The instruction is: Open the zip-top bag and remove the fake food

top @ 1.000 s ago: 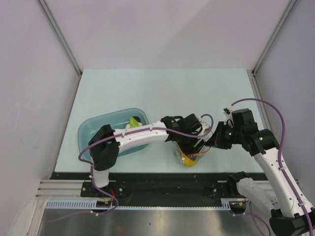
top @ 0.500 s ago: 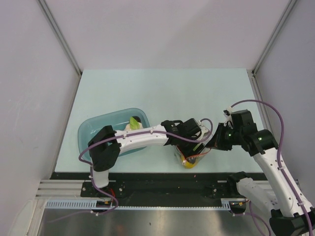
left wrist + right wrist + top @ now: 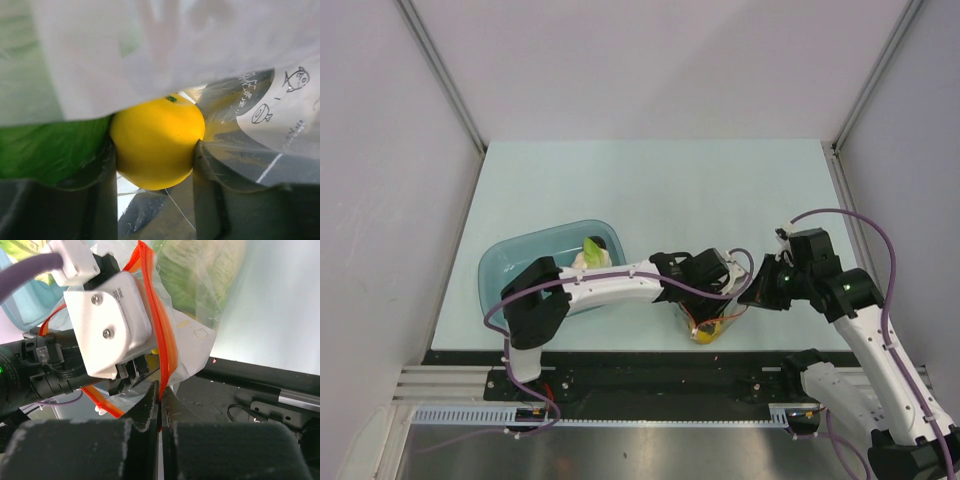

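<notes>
At the table's (image 3: 650, 190) front edge the clear bag (image 3: 720, 318) lies between the two arms. The left gripper (image 3: 155, 172) is pushed inside it, its fingers spread just as wide as the yellow fruit (image 3: 156, 135) and pressing it on both sides. A green leafy piece (image 3: 50, 145) touches the fruit. The right gripper (image 3: 159, 407) is pressed together, pinching the bag's red-orange zip strip (image 3: 162, 340). The print (image 3: 272, 95) on the plastic shows small fish and lettering. Further back on the left, a teal tray (image 3: 505, 270) holds another green piece (image 3: 592, 246)
</notes>
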### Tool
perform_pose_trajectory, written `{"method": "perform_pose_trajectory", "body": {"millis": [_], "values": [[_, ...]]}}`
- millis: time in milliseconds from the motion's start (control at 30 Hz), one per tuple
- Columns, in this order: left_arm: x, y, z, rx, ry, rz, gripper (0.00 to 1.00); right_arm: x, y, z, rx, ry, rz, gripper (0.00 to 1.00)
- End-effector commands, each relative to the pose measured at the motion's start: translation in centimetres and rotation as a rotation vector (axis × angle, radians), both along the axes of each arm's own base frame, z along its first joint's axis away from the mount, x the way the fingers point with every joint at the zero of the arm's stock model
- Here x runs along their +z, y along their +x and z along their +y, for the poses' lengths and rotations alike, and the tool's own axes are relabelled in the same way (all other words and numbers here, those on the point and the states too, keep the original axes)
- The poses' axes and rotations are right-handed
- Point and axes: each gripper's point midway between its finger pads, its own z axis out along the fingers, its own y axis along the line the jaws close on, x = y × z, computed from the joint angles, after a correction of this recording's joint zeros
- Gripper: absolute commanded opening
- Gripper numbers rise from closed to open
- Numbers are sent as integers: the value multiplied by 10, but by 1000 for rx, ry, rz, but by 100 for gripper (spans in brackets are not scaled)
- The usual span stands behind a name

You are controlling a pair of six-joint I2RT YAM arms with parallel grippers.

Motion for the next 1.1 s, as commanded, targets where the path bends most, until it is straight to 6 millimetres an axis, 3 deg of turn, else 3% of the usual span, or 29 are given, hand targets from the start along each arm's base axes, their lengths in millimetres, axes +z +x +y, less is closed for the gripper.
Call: {"method": "perform_pose_trajectory", "body": {"millis": [0, 133, 400, 433, 800, 967, 1067], "values": [[8, 8, 12, -17, 35, -78, 23, 8, 8, 0, -20, 11, -65, 0], [41, 16, 8, -9, -9, -133, 0, 8, 7, 0, -6, 7, -69, 0], [109, 17, 1, 6, -133, -175, 0, -7, 11, -11, -6, -69, -66, 0], [124, 19, 0, 11, -163, -189, 0, -8, 12, -11, -5, -71, -62, 0], [213, 21, -5, 59, -388, -236, 0, -10, 10, -15, 24, -102, -76, 0], [252, 28, -2, 95, -516, -245, 0, -12, 11, -15, 35, -111, -76, 0], [287, 25, 8, 83, -638, -278, 0, -14, 12, -13, 48, -110, -61, 0]]}}
